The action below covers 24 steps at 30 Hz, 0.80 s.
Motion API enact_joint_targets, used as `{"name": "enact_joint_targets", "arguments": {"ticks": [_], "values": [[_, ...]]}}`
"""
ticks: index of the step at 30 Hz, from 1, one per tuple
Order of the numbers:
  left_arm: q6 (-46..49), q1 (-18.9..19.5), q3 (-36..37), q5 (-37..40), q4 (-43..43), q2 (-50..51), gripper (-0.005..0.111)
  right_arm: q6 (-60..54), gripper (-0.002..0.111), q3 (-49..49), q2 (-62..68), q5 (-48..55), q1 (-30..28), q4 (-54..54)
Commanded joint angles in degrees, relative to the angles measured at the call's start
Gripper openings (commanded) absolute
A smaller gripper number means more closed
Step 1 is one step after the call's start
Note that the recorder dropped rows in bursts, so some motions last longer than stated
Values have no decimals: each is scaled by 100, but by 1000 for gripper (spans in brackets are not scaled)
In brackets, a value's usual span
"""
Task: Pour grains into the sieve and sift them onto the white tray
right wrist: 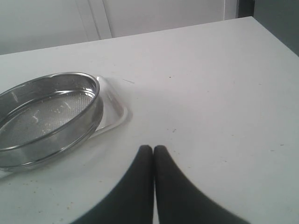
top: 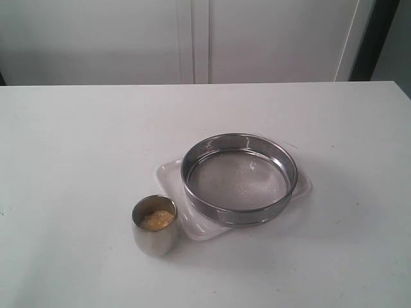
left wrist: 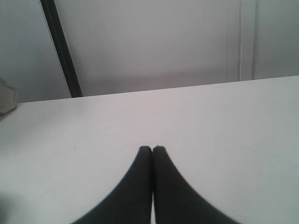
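The sieve (top: 239, 178), wide and round with a steel rim and mesh bottom, rests on the white tray (top: 168, 174) near the table's middle. Yellow grains (top: 157, 220) fill a small shiny steel cup (top: 155, 226) standing just left of the tray's front corner. In the right wrist view the sieve (right wrist: 44, 116) and a corner of the white tray (right wrist: 117, 109) lie beyond my right gripper (right wrist: 153, 148), which is shut on nothing. My left gripper (left wrist: 152, 149) is shut too, over bare table. Neither gripper shows in the exterior view.
The white table (top: 77, 147) runs to a far edge against pale wall panels (top: 192, 38). Its right edge (right wrist: 275, 42) shows in the right wrist view. A dark vertical strip (left wrist: 60, 51) stands behind the table in the left wrist view.
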Motion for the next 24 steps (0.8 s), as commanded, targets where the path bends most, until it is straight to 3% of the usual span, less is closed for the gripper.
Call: {"name": "enact_joint_targets", "arguments": {"ticks": [1, 10, 16, 24], "values": [[0, 23, 24, -97, -60, -26, 0, 13, 0, 31, -34, -84, -11, 2], [-99, 23, 24, -313, -60, -26, 0, 13, 0, 31, -34, -84, -11, 2], [-319, 23, 24, -1146, -60, -26, 0, 13, 0, 31, -34, -84, -11, 2], [-295, 23, -869, -615, -60, 65, 0, 13, 0, 31, -34, -84, -11, 2]]}}
